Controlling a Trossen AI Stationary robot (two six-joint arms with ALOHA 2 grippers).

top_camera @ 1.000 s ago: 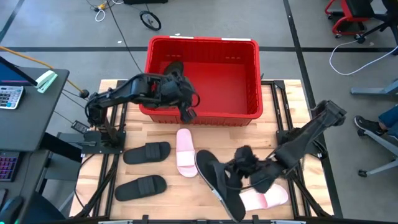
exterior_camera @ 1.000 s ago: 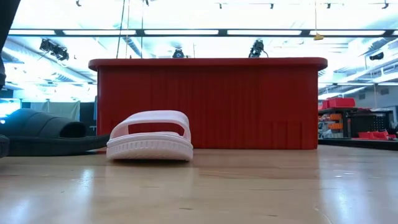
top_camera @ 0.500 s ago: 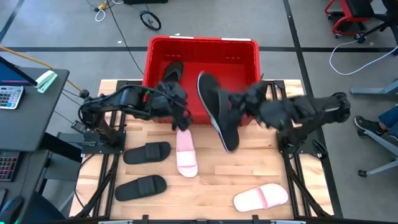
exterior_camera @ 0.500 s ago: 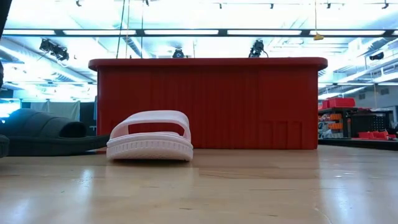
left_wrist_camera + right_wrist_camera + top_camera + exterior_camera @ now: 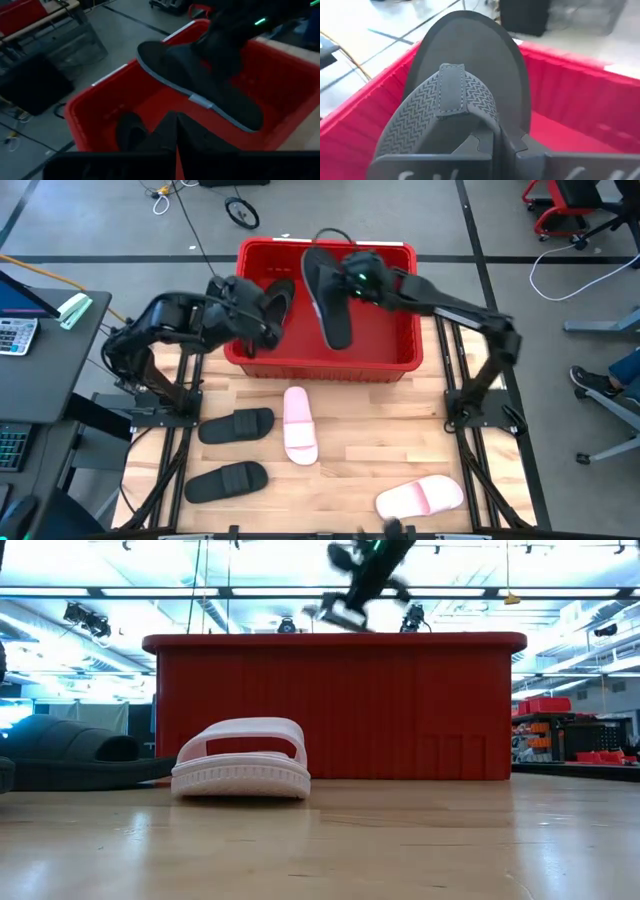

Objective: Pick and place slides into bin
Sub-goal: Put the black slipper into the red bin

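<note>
Now we have the black thong flip-flop (image 5: 327,292) up over the bin (image 5: 400,365), where a moment ago it hung in front of the bin's near wall and, before that, sat low near the table's (image 5: 380,465) front edge by the pale slide. Our right tool (image 5: 358,275) is clenched on it at the strap end, as the right wrist view shows, with the herringbone strap (image 5: 447,107) just above our fingers and the sole (image 5: 470,60) pointing out over the red interior. We judge the carry still under way, with the lowering and the release left.

Our left tool (image 5: 262,320) has pulled back to the bin's left side, away from the near wall where it was half a second ago. It sits at the rim close to the other flip-flop (image 5: 277,298), which already lies inside against the left wall. Its fingers are closed.

Counting what we see from the high view:
- two black thong flip-flops, one in the bin, one held above it
- two black wide-strap slides (image 5: 236,425) and (image 5: 227,481), both on the table's left part
- two pale pink slides, one (image 5: 299,425) just in front of the bin, one (image 5: 420,499) near the front right corner
- one red bin

That leaves four slides on the table.
</note>
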